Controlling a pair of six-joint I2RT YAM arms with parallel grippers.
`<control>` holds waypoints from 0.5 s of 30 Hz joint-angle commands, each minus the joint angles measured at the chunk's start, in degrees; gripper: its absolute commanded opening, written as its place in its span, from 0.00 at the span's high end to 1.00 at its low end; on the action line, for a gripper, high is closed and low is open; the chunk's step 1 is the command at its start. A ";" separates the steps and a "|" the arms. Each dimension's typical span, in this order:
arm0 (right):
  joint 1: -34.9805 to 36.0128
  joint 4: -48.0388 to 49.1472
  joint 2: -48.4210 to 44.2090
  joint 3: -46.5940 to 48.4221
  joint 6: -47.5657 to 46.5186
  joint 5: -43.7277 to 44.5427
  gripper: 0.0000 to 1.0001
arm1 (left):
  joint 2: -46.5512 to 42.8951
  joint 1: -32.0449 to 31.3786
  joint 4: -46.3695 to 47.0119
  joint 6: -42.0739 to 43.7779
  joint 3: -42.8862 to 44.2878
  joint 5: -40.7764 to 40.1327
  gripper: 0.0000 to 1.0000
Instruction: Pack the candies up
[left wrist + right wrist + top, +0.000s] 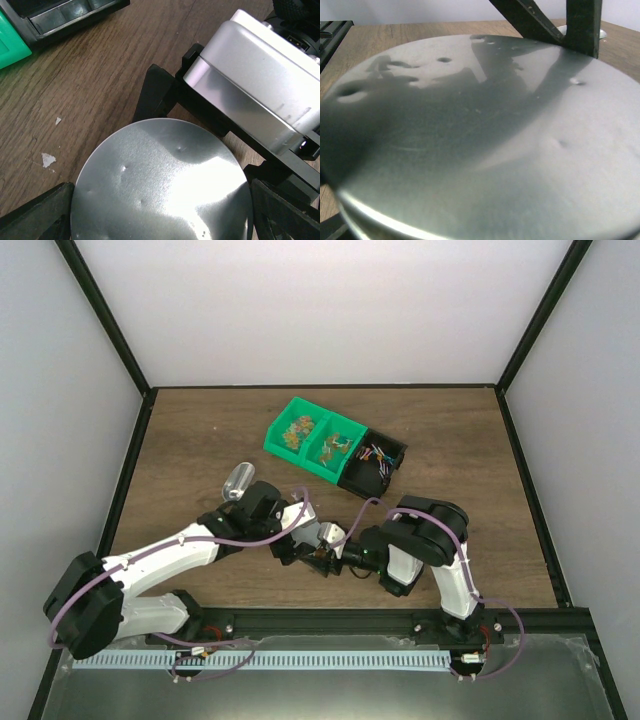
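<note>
The round silver metal tin [485, 140] sits between the two arms, above the brown wooden table [200, 430]. The fingers of the left gripper [160, 200] stand wide on either side of its rim. The right gripper [338, 548] meets it from the opposite side, also spread wide. Whether either one is actually pressing on the metal cannot be told. The small wrapped candies [375, 452] lie well apart from the tin, in the black plastic tray [400, 455] and in the two-part green plastic tray [272, 440] touching it. A clear plastic cup [238, 480] lies on its side near the left arm. The step looks like taking hold of the tin. To do it well, one gripper should grip squarely across the rim and keep the tin level. The other should move slowly, because the fingers are crowded and the smooth metal could slip.
</note>
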 commanded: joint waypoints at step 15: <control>0.53 -4.36 0.24 0.76 -1.31 2.46 0.22 | 2.00 -0.66 -1.51 4.03 0.67 -0.10 0.03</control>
